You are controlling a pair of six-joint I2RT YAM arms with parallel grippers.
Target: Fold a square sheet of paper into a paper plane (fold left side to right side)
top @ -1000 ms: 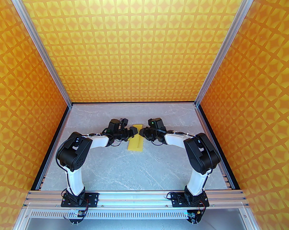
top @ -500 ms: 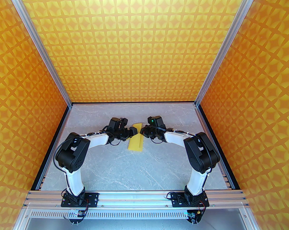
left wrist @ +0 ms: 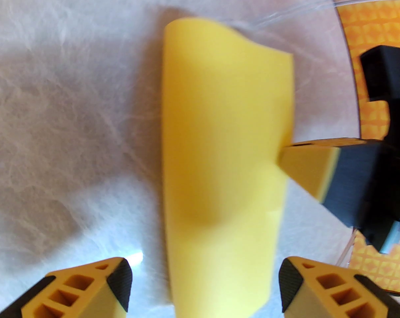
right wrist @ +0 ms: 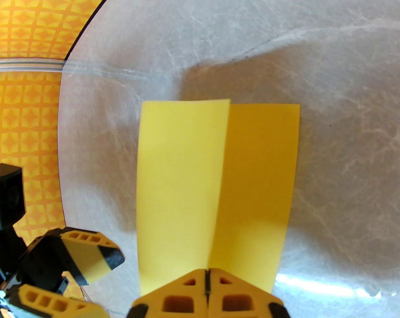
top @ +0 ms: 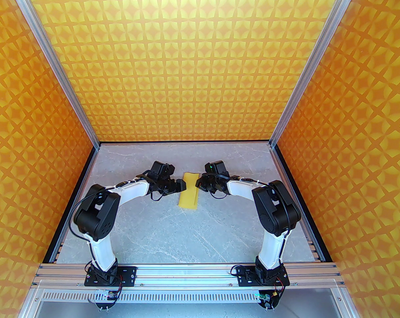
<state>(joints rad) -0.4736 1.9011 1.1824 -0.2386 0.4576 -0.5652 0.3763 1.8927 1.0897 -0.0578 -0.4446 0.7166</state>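
Start at the near end: the sheet (top: 189, 195) lies on the table (top: 173, 234) about midway between your two arms. It is doubled over into a narrow strip running from 6 to 12 o'clock, and its end at 6 o'clock sits flat. I judge the left-over-right fold as made. Further up, the left claw (top: 182, 185) hangs just off the strip's 9 o'clock edge, its fingers spread wide and gripping nothing. Across from it, at about 2 o'clock on the strip, the right claw (right wrist: 206, 272) is closed tight with its tips on the paper's right-hand edge. In its own wrist view a line in the paper runs straight into the seam between the fingers, yet you cannot tell whether a layer is nipped there or only pressed down. Toward 12 o'clock the top layer bulges up and the far edge curves, so the crease looks soft and, in my view, wants flattening. Nothing of a plane is there yet: no point, no ridge, no wings. You are at the first step, with nearly everything left to do.
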